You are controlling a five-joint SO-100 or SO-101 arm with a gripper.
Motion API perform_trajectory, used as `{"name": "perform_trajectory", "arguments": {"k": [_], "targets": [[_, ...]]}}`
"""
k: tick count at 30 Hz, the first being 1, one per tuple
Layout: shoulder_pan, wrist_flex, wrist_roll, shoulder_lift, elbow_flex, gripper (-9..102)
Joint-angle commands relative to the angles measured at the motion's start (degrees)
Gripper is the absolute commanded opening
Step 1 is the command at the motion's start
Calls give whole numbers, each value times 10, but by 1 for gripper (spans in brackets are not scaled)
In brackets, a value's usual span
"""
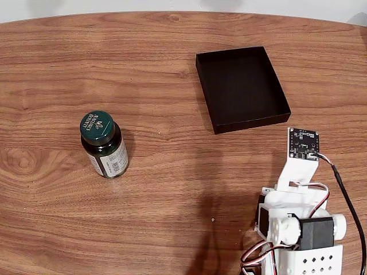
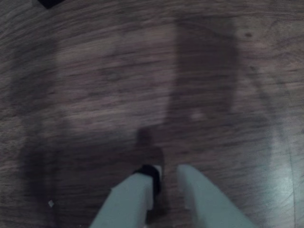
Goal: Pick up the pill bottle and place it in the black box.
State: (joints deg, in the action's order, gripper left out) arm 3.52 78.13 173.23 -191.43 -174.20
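The pill bottle (image 1: 104,144) stands upright on the wooden table at the left of the fixed view, dark green with a lettered cap and a white label. The black box (image 1: 242,89), a shallow matte tray, lies at the upper middle-right and holds nothing. My arm (image 1: 298,220) is folded at the lower right, far from the bottle but close to the box. In the wrist view my gripper (image 2: 168,172) is over bare wood, its pale fingers (image 2: 137,194) nearly together with nothing between them. A black corner (image 2: 47,2) at the top left edge of that view may be the box.
The table's far edge (image 1: 183,14) curves along the top of the fixed view. A black cable (image 1: 347,197) runs down from the camera board (image 1: 303,143) on the arm.
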Motion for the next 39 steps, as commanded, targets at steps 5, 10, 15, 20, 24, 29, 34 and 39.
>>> {"name": "perform_trajectory", "arguments": {"k": [5, 10, 15, 20, 24, 29, 34, 39], "targets": [[-22, 85, -18, 1, 6, 1], [-22, 85, -18, 1, 6, 1], [-22, 85, -18, 1, 6, 1], [-22, 85, -18, 1, 6, 1], [-22, 85, -18, 1, 6, 1], [-4, 86, 52, 1, 6, 1], [-11, 4, 140, 1, 6, 1], [-25, -67, 148, 1, 6, 1]]}}
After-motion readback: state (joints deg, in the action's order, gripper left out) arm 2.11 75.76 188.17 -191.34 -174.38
